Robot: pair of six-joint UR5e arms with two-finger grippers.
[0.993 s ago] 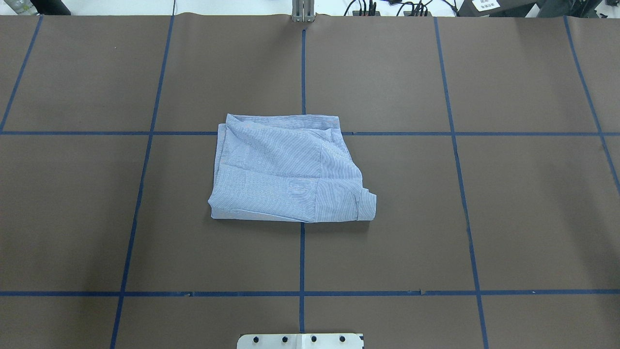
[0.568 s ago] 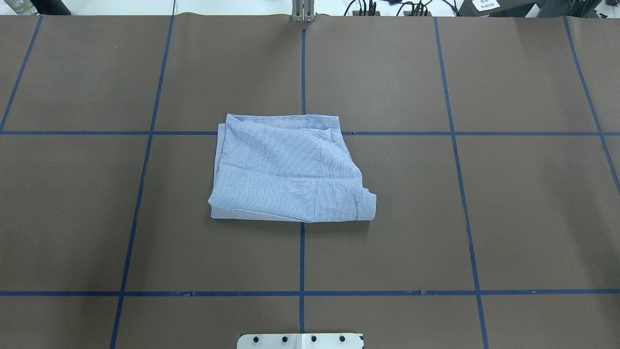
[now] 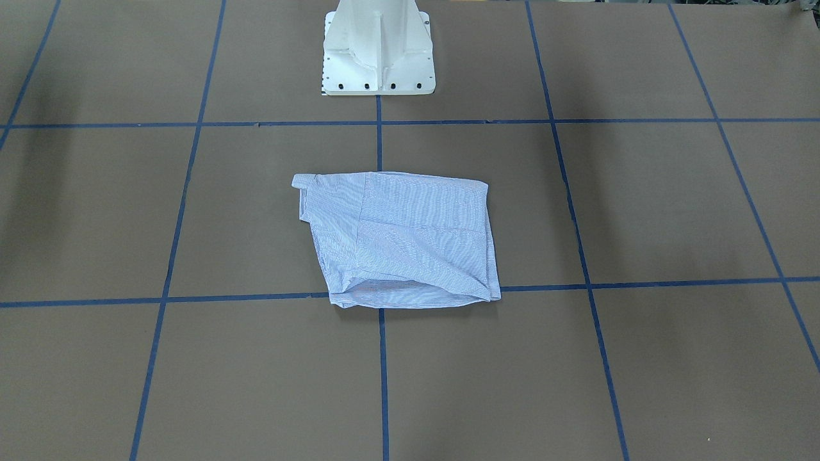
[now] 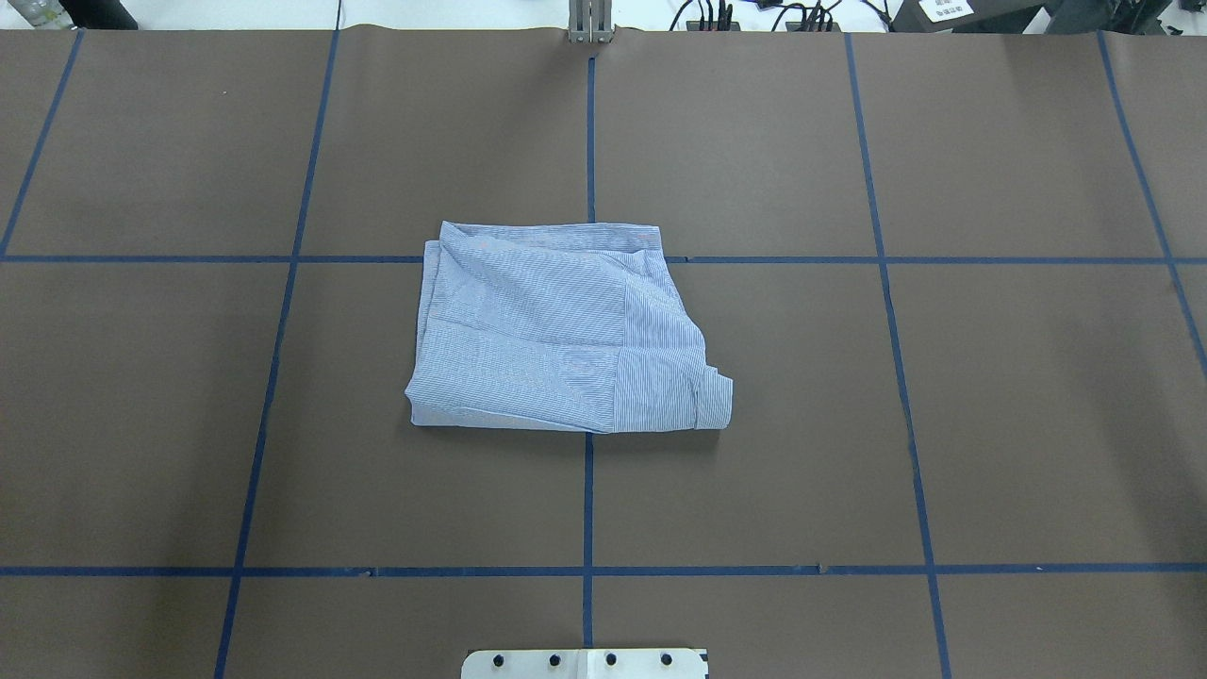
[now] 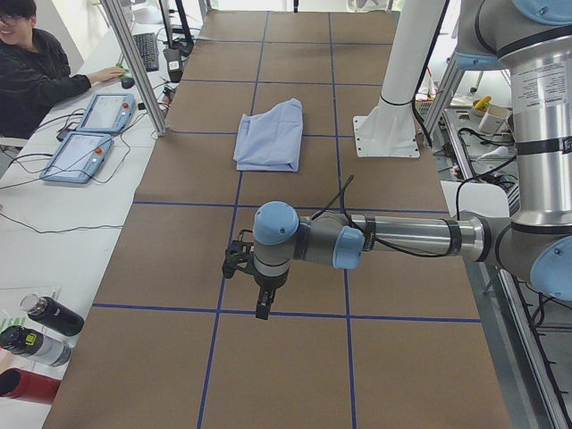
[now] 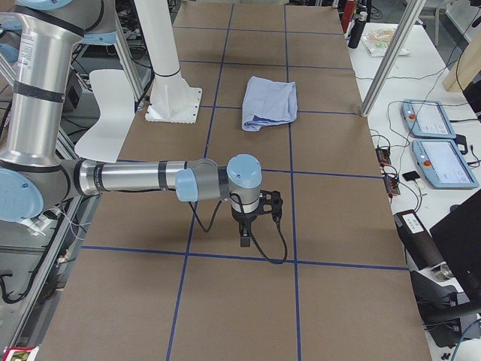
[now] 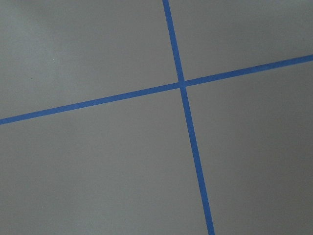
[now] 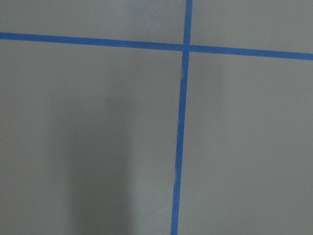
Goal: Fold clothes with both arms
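Clock set on the overhead view, 12 o'clock pointing away from my base.

Item 1, shirt (image 4: 566,330): light blue, finely striped, lying as a compact many-layered packet at the centre of the desk (image 4: 943,424), over a crossing of the blue tape lines (image 4: 587,490). Its long axis runs 9 to 3 o'clock, only slightly longer than its depth. Loose layered edges face 12 o'clock. A cuff-like band sits at its 5 o'clock corner. The 3 o'clock side is ragged and slanted.

Item 2, my left claw (image 5: 262,308): hangs above bare desk out at 9 o'clock, well apart from the shirt. I cannot tell whether it is released or clenched. It grasps no cloth.

Item 3, my right claw (image 6: 245,239): the same, out at 3 o'clock.

Item 4, white pedestal (image 3: 378,51): at 6 o'clock.

Step, by my judgement: folding looks finished or nearly so. Any next move would be squaring the 3 o'clock side, which calls for bringing both claws inward to the packet's corners.
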